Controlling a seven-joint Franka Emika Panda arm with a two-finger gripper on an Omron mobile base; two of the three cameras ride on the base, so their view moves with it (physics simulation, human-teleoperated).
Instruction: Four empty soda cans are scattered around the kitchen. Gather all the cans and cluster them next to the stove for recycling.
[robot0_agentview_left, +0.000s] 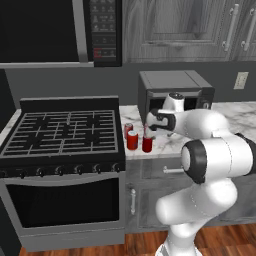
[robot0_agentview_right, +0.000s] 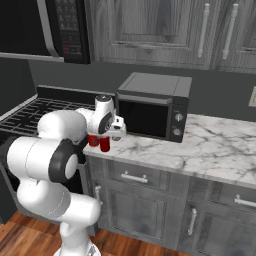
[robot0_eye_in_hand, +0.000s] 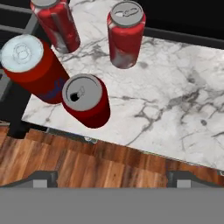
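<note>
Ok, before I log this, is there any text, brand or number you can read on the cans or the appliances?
None can be read.
Red cylindrical soda cans: a blue mark on one side, too blurred to read.
Black overhead microwave panel: rows of button labels and a red patch, too small.
Dark boxy countertop oven: dials at the right, no legible marks.
Black gas stove: knobs unmarked.

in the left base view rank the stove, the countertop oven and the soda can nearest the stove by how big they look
1. stove
2. countertop oven, set farther back, so its true size is less sure
3. soda can
</note>
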